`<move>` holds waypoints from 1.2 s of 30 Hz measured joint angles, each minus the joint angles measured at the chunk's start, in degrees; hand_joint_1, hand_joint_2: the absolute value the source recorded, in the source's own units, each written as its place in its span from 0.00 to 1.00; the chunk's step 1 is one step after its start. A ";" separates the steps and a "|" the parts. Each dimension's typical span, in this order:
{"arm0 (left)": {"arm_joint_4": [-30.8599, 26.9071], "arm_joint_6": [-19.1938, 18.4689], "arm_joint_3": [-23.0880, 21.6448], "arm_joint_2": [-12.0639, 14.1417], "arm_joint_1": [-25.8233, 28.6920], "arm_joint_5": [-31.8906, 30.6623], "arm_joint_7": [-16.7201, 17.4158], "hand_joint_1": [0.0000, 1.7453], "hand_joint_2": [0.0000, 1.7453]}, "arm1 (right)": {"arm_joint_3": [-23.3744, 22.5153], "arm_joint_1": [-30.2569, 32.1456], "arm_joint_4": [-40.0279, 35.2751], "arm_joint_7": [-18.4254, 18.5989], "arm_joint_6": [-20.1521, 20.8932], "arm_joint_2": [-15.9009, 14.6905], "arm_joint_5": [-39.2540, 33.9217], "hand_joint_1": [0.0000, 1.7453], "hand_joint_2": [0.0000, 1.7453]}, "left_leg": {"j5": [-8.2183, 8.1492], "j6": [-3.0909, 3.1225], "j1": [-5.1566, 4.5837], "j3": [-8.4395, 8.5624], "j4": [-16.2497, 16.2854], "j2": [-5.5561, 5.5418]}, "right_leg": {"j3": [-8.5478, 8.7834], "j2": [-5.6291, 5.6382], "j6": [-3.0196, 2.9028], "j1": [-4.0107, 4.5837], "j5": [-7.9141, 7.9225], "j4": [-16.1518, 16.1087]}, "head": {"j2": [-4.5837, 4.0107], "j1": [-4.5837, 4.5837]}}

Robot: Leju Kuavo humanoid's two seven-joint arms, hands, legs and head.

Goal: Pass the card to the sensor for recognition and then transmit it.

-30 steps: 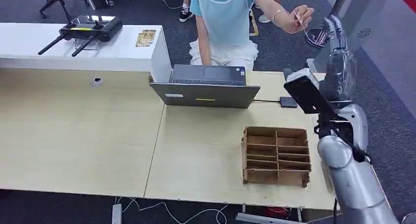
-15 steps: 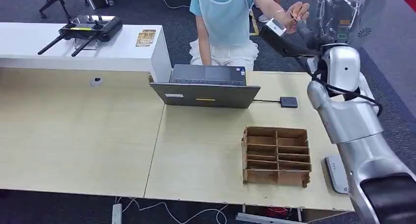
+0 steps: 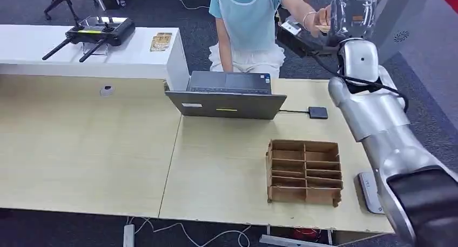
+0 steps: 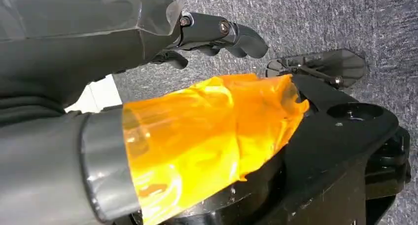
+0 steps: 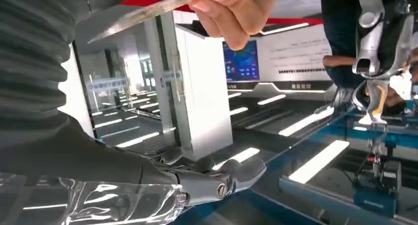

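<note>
A long pale table [image 3: 81, 149] crosses the head view. On it, from large to small: an open grey laptop [image 3: 227, 98], a brown cardboard divider box [image 3: 304, 172], and a small dark sensor pad [image 3: 318, 112] wired to the laptop.

Behind the table stands a person [image 3: 246, 20] in a light blue top, one arm stretched toward the robot.

The robot's silver right arm rises from the lower right, and its right hand [image 3: 354, 12] is lifted high beside the person's hand [image 3: 323, 17]. In the right wrist view the person's fingers [image 5: 236, 11] pinch a thin flat card [image 5: 148, 11] by one end. The robot's fingers [image 5: 217, 178] lie extended and apart from the card, holding nothing: the hand is released.

The left hand [image 4: 217, 33] hangs low over grey carpet, fingers loosely curled, with nothing in it.

The step in hand appears to be taking the card from the person. To do it well, the right hand should likely bring thumb and fingers to the card's free end, close flat on both faces, and grip firmly before the person lets go. A grip near one edge would leave the card's face free to lay over the sensor.
</note>
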 joint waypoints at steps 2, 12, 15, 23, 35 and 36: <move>0.00 -0.04 0.00 0.02 0.02 0.00 0.00 0.00 0.00 | 0.15 -1.00 2.00 0.04 -0.02 0.20 -0.11 0.00 1.00 | 0.00 0.00 0.00 -0.01 0.00 -0.02 | 0.01 -0.01 0.00 0.00 0.00 0.00 | 0.00 0.02; 0.00 -0.07 -0.09 0.02 -0.01 0.00 -0.02 0.00 0.00 | 0.77 -2.69 6.61 0.55 0.70 0.79 -1.03 0.00 1.00 | -0.01 0.00 -0.01 -0.01 0.00 0.01 | -0.01 0.02 0.00 0.00 0.00 -0.02 | -0.02 0.00; 0.00 -0.07 -0.09 0.02 0.00 0.00 -0.02 0.00 0.00 | 0.77 -3.47 7.92 0.81 1.31 0.79 -1.11 0.32 1.00 | 0.00 0.00 0.00 -0.01 0.00 0.00 | -0.01 0.01 0.00 0.00 0.00 -0.02 | -0.02 0.02; 0.00 -0.02 -0.09 0.02 0.00 0.02 -0.02 0.00 0.00 | 0.74 -4.53 11.33 1.68 1.18 0.77 -1.90 1.00 1.00 | 0.00 0.00 -0.01 0.01 0.02 0.02 | -0.01 0.04 0.00 -0.01 0.00 -0.02 | 0.00 0.02; 0.00 0.57 -0.09 0.02 0.02 -0.44 -0.02 0.00 0.00 | 0.02 -4.55 12.51 1.31 -1.22 0.37 -2.19 1.00 1.00 | -0.01 0.00 0.00 0.00 0.03 0.02 | -0.03 0.03 0.00 0.00 0.00 -0.02 | -0.02 0.00; 0.00 0.57 -0.09 0.02 0.02 -0.44 0.00 0.00 0.00 | -0.11 -4.55 12.51 1.31 -1.22 0.35 -2.19 1.00 1.00 | -0.01 0.00 0.00 0.00 0.02 0.02 | -0.03 0.03 0.00 0.00 0.00 -0.02 | -0.02 0.00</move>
